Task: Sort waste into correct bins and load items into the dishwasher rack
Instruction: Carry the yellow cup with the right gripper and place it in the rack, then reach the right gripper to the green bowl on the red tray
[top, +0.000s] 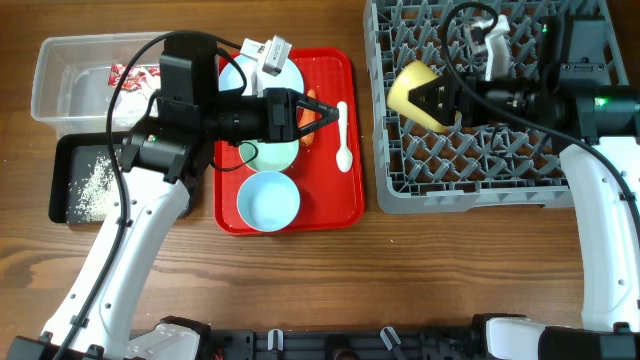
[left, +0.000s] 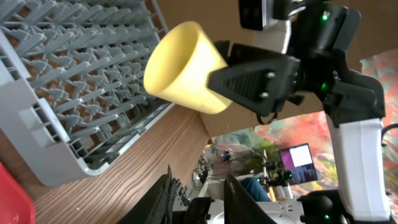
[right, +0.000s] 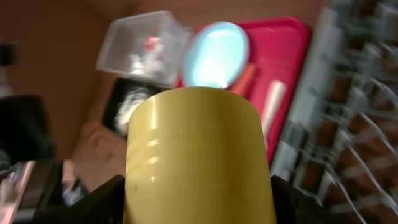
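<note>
My right gripper is shut on the small yellow cup, holding it tilted above the grey dishwasher rack. In the right wrist view the cup fills the space between the black fingers. My left gripper hovers over the red tray, pointing right, its jaws slightly open and empty. An orange carrot lies under it. On the tray are a mint-green bowl, a light-blue bowl, a white spoon and a pale-blue plate, partly hidden by the arm.
The clear tub at the far left holds a red-and-white wrapper. In front of it, the black tub holds white rice grains. The left arm crosses above both bins. Bare wood lies along the table's front.
</note>
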